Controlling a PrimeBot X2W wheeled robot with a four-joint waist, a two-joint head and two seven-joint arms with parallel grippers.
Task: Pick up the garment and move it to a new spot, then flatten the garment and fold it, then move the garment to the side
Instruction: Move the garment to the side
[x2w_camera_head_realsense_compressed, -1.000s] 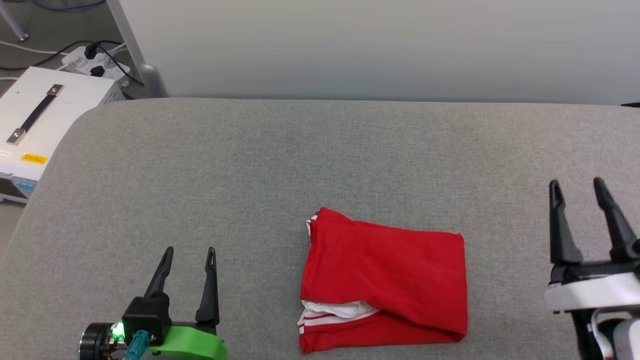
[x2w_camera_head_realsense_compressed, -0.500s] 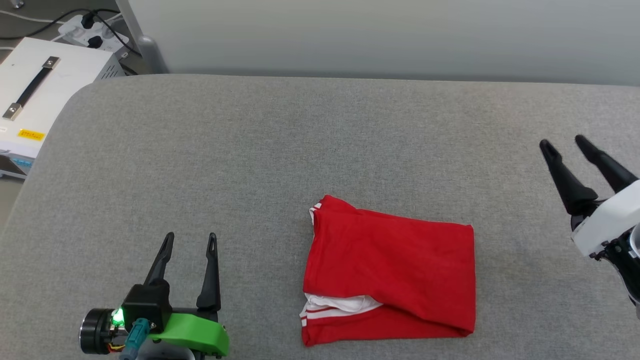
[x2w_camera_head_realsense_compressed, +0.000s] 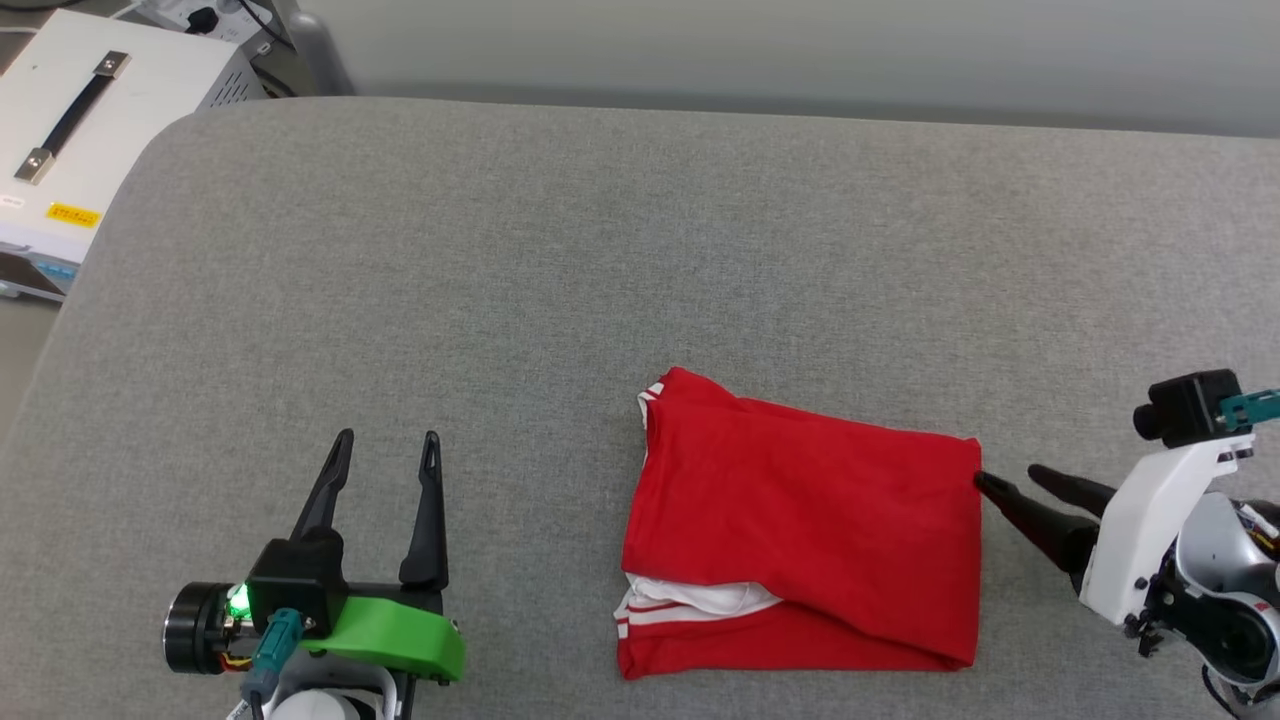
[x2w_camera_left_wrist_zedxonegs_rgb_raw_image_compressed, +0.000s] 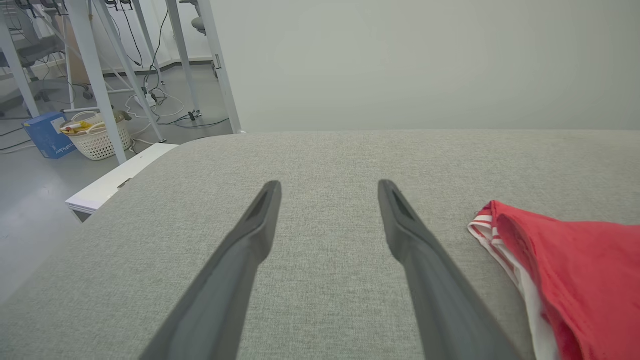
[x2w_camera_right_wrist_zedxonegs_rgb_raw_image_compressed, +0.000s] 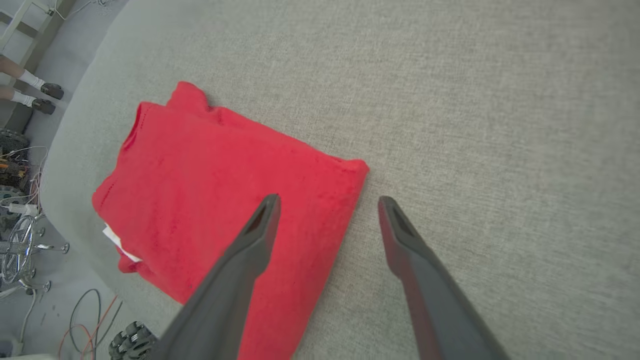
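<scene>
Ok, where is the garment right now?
In the head view the garment lies folded on the grey surface, right of centre, with the open right pincer at its right edge and the left pincer well apart to its left.

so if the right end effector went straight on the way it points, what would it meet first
The garment: the open right end effector points at its right edge, one finger over the red cloth. Height is unclear, so it might skim above.
</scene>
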